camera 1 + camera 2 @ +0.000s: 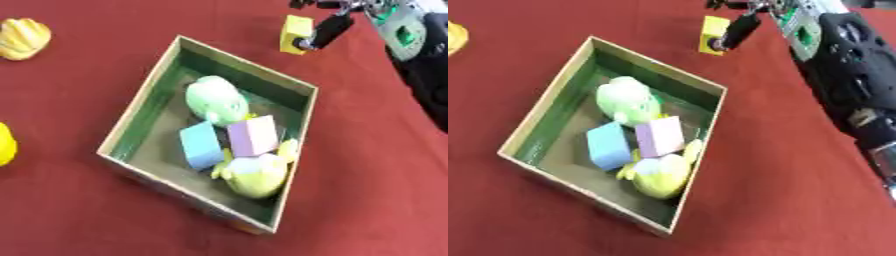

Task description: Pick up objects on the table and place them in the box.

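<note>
While right hand (328, 30) fingers pinch yellow block (296, 33), recommended: lift clear of desk (367, 175), carry over box (144, 92) rim.

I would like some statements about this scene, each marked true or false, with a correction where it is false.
1. The right hand touches the yellow block beyond the box. True.
2. The open cardboard box with green inner walls is empty. False: it holds four things.
3. The light blue cube and the lilac cube lie side by side inside the box. True.
4. The yellow ridged object lies inside the box. False: it lies on the red cloth, far left.
</note>
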Robot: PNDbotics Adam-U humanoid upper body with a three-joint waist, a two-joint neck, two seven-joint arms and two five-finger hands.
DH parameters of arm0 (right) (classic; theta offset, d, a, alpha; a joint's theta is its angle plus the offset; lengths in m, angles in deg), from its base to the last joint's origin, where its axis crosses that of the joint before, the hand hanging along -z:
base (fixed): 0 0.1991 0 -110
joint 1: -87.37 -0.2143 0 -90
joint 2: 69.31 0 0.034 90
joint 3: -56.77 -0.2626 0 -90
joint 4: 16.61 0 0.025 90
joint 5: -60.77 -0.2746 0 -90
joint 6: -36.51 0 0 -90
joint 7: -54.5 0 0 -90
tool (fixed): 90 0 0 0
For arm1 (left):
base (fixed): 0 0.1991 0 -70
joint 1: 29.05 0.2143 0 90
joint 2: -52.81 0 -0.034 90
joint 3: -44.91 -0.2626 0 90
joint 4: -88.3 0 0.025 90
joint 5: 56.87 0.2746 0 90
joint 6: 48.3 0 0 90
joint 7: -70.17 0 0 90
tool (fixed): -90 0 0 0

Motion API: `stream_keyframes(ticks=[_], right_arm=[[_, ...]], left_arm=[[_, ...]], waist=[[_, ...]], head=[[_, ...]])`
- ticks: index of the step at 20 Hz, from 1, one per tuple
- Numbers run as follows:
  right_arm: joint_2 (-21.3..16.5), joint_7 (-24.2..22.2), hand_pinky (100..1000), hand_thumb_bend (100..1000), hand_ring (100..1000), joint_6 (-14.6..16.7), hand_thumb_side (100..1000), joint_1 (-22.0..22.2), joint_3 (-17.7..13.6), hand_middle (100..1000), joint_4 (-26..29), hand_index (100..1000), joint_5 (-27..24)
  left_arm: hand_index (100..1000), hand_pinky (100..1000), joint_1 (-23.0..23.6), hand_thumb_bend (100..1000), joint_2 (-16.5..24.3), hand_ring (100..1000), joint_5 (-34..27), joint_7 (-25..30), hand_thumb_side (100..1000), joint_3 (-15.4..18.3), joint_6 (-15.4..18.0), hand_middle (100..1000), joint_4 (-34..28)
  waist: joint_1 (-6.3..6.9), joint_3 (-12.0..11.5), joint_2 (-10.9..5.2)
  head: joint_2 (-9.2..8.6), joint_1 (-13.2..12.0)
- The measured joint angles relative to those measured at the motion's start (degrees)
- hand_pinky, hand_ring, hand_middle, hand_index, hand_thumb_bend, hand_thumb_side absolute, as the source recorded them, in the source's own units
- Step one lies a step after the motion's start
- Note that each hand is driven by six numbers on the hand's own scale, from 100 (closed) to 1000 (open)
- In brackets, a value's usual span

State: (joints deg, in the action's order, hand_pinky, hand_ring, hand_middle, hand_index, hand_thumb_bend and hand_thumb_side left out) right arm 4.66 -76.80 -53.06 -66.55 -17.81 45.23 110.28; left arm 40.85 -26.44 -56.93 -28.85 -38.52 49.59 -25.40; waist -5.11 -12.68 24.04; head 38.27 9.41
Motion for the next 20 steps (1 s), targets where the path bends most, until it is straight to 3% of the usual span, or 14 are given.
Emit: stream_keyframes(ticks=[14, 17, 20], right_arm=[[0.73, 1.19, 931, 240, 1000, -0.33, 388, -0.47, -1.34, 933, -2.8, 990, 2.74], [1.09, 1.58, 924, 184, 1000, -0.53, 346, -0.64, -1.44, 911, -3.3, 971, 2.99], [1.38, 2.13, 913, 129, 1000, -1.07, 261, -0.77, -1.68, 817, -3.48, 902, 2.97]], left_arm=[[846, 797, -0.03, 100, 0.0, 633, -0.1, 0.0, 587, 0.01, 0.0, 677, 0.0], [845, 797, -0.05, 100, 0.0, 633, -0.2, 0.0, 587, 0.01, 0.0, 676, 0.0], [846, 797, -0.05, 100, 0.0, 632, -0.24, -0.01, 587, 0.01, -0.01, 676, 0.0]], waist=[[0.1, -0.32, 1.37], [0.1, -0.4, 1.63], [0.17, -0.42, 1.88]], head=[[-0.81, 0.48], [-1.06, 0.6], [-1.06, 0.74]])
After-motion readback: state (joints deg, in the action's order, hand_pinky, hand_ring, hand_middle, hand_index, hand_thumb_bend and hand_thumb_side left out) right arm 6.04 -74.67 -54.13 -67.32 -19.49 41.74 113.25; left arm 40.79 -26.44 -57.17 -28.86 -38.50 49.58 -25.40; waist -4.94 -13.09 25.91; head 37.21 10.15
